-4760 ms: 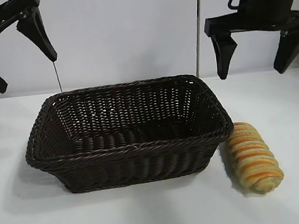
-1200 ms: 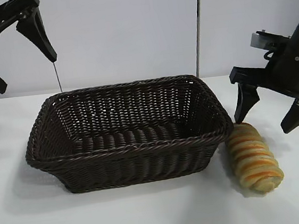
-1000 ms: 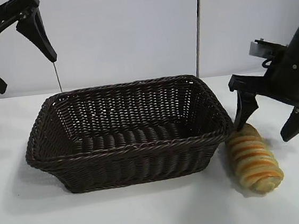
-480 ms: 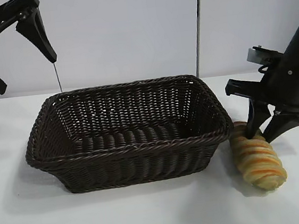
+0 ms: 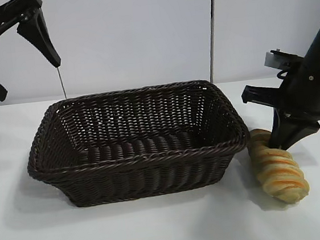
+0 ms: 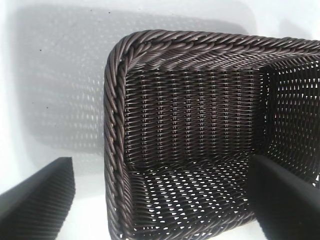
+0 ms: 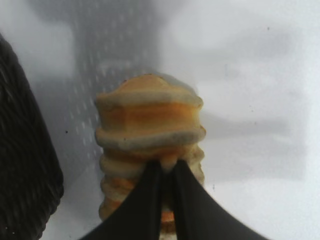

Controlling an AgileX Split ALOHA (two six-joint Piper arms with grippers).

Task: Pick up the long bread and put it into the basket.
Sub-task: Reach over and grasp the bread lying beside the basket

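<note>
The long bread (image 5: 281, 168), tan-yellow with orange stripes, lies on the white table just right of the basket (image 5: 138, 156), a dark brown wicker one. My right gripper (image 5: 280, 143) reaches down onto the loaf's far end. Its fingers are shut on the long bread (image 7: 150, 115), pinching a ridge of it, as the right wrist view (image 7: 167, 166) shows. The loaf rests on the table. My left gripper (image 5: 29, 80) hangs open high above the basket's left end. In the left wrist view the left gripper (image 6: 161, 165) is spread wide over the basket's rim (image 6: 112, 125), with nothing between the fingers.
The basket's wall (image 7: 22, 165) stands close beside the bread. White table (image 5: 160, 229) extends in front of the basket and to the right of the loaf. A pale wall with a vertical seam (image 5: 212, 28) stands behind.
My right gripper has come down over the bread's far end and closed from wide open to a pinch on it. The loaf shifted slightly. The left arm has not moved.
</note>
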